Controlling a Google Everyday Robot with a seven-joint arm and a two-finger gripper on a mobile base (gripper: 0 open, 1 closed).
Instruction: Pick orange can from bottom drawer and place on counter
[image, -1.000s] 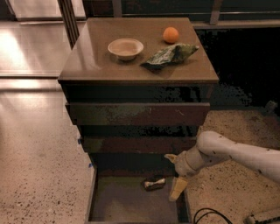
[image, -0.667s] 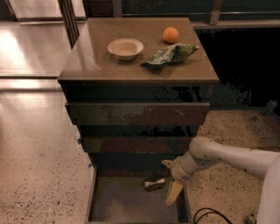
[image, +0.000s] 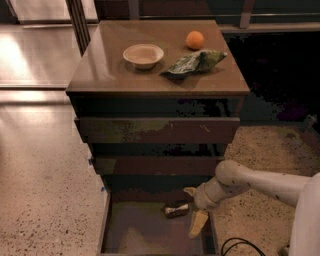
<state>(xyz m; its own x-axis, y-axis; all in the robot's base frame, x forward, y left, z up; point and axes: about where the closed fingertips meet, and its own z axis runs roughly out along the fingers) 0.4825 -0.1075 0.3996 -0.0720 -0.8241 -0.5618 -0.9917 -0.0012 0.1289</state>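
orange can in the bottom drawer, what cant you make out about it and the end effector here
orange can: camera view, markings too small to read.
end effector: camera view, over the drawer just right of the can, fingers apart; contact with the can unclear from this angle.
bottom drawer: camera view, front cut off by the picture's bottom edge; the arm covers its right side.
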